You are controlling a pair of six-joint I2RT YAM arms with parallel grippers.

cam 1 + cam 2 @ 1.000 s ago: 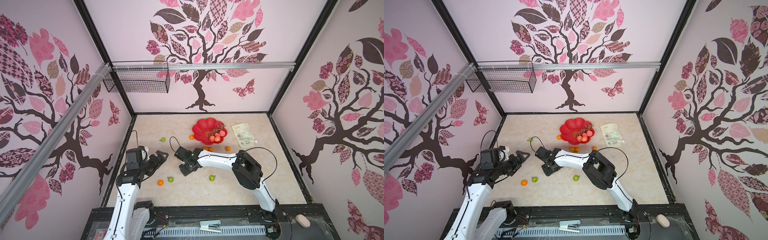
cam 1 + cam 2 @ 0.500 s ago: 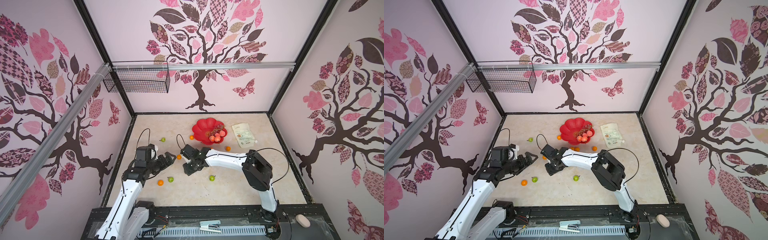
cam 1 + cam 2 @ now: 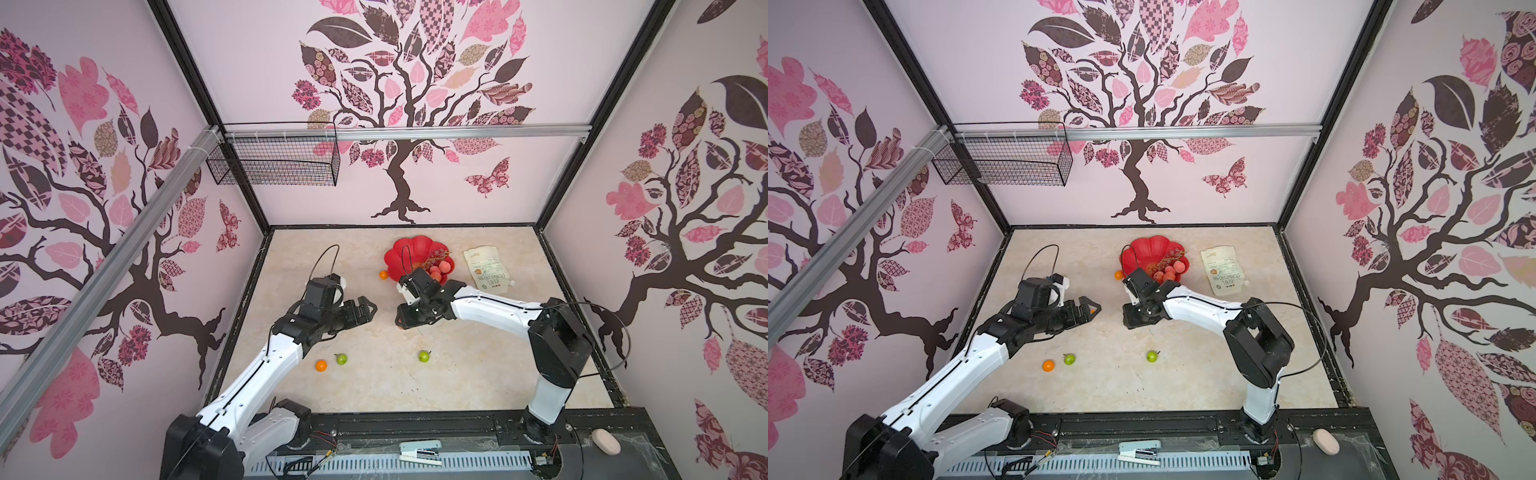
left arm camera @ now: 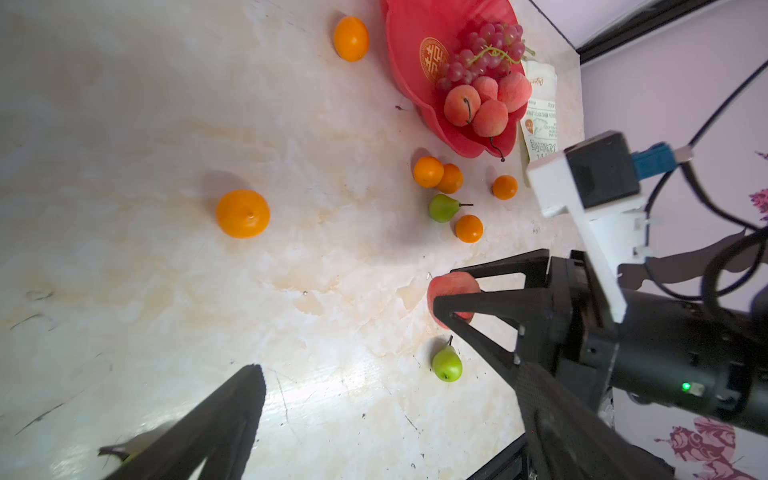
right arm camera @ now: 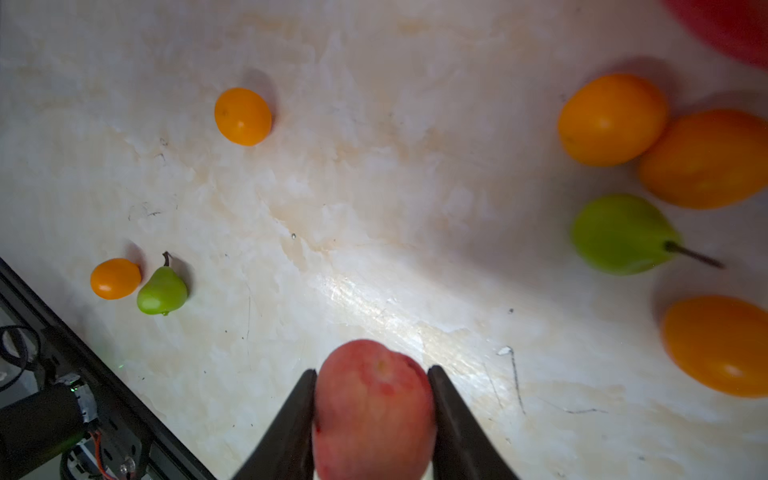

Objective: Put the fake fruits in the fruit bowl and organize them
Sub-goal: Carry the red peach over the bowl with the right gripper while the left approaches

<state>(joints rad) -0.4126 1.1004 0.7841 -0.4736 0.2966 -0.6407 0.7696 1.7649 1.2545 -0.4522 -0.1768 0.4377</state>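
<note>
Here's the right gripper (image 5: 372, 374), closed on a pink-red peach (image 5: 374, 419). One black finger (image 5: 293, 424) presses against each side, plain in the right wrist view. The left wrist view shows the same pinch side-on, low over the table (image 4: 124, 166). Whether the peach touches the surface, I can't tell. In both top views that gripper sits toward the middle, just in front of the bowl (image 3: 392, 262).

Over to the left gripper (image 3: 371, 309): fingers spread wide, nothing between them, facing the right one across a gap. The nearest orange (image 4: 243, 213) lies on the table just ahead of it.

The bowl, red and scalloped, stands at the back, with a packet (image 3: 488, 270) lying just to its right. Inside are a grape bunch (image 4: 486, 45) and four peaches (image 4: 459, 106) crowded to one side, the gold emblem (image 4: 434, 60) showing beside them.

Plenty of fruit is out on the table. A lone orange (image 3: 383, 274) sits just left of the bowl. Near the bowl's front edge an orange pair (image 4: 428, 171) touches, with a middle pear (image 4: 442, 208) just beside it and two loose oranges (image 4: 505, 187) close by. Toward the front, a front orange (image 3: 321, 365) and a front pear (image 3: 341, 359) lie side by side. The right pear (image 3: 423, 356) lies well apart from them.
</note>
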